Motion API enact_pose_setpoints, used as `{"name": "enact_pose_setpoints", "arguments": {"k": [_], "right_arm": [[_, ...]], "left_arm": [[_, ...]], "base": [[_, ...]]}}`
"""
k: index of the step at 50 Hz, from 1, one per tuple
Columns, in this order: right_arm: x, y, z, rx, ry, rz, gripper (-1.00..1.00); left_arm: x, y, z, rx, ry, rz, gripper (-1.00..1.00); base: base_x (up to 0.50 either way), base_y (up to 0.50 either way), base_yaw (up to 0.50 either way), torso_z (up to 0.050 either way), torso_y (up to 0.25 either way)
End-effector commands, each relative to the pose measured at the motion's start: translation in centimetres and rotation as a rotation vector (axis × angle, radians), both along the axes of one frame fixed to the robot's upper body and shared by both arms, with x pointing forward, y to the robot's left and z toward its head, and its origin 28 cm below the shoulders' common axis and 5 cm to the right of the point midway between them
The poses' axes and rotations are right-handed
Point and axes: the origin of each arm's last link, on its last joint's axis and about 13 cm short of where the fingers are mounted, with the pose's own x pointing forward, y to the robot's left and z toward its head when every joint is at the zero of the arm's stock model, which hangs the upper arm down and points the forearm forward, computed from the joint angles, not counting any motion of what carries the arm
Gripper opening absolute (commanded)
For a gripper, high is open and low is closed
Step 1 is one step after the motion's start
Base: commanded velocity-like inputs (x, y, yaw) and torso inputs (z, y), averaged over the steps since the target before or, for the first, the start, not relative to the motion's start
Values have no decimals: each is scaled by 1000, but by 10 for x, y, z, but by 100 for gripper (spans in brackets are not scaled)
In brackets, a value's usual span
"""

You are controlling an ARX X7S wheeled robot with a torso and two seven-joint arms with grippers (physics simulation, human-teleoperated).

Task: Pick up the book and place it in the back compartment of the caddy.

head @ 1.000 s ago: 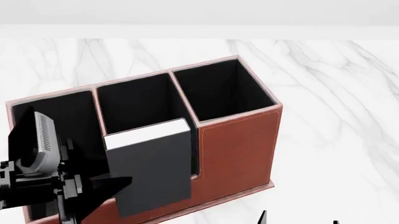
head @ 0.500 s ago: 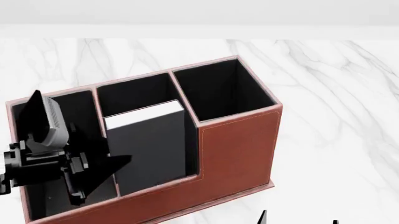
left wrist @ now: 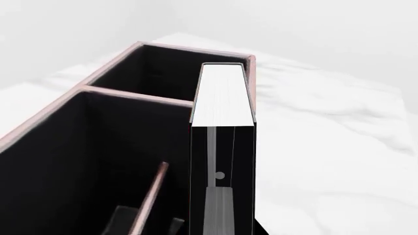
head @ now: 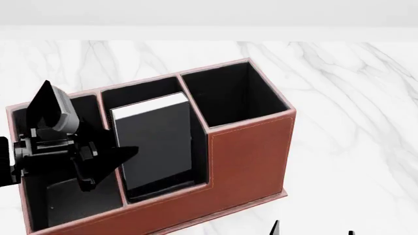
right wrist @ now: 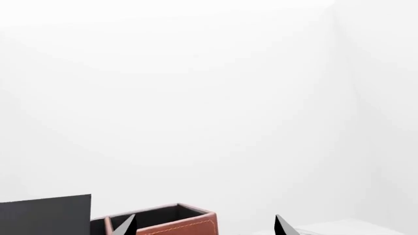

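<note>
The black book is held upright over the middle column of the reddish-brown caddy. Its white page edges face up. Its lower end is in view above the low front wall. My left gripper is over the long end cell and is shut on the book's left edge. In the left wrist view one grey finger lies against the book. My right gripper is open and empty, with its tips at the bottom edge of the head view.
The caddy sits on a white marble table. The tall square end cell is at the caddy's right end and the long end cell at its left. The caddy's corner shows in the right wrist view.
The book has moved from in front of the low wall, back over it, to above the middle column. My left gripper has moved back and up with it. The right gripper has not moved.
</note>
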Motion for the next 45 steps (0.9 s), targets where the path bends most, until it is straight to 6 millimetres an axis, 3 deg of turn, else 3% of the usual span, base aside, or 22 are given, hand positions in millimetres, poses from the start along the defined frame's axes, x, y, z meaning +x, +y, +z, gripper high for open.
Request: {"name": "enact_pose_setpoints", "arguments": {"k": [1,45], "right_arm": [[0,0,0,-1,0,1,100],[1,0,-1,0,1,0,100]], "left_arm": [[14,-4,10,-99,-17,9,-100],[17,-9,-5,-134,44,37,-100]], "base": [[0,0,0,0,0],[0,0,0,0,1]]}}
